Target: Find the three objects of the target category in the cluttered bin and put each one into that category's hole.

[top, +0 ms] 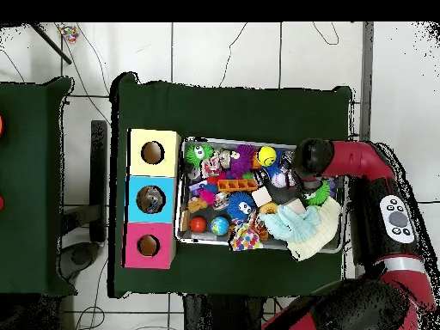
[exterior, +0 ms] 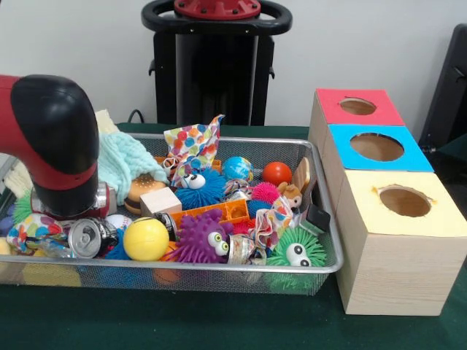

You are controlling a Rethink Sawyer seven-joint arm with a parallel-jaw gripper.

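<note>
Silver wire-mesh cluttered bin (exterior: pixel 219 270) packed with toys on the green table (exterior: pixel 219 321), three wooden boxes at its 3 o'clock, red-and-black arm (exterior: pixel 55 146) over its 9 o'clock end, jaws hidden, state unclear.

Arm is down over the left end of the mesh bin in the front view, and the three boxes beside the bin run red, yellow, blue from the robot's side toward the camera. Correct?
Not quite: the order is red, blue, then yellow nearest the camera, as the front view shows. The arm is indeed down over the left end of the mesh bin there.
</note>
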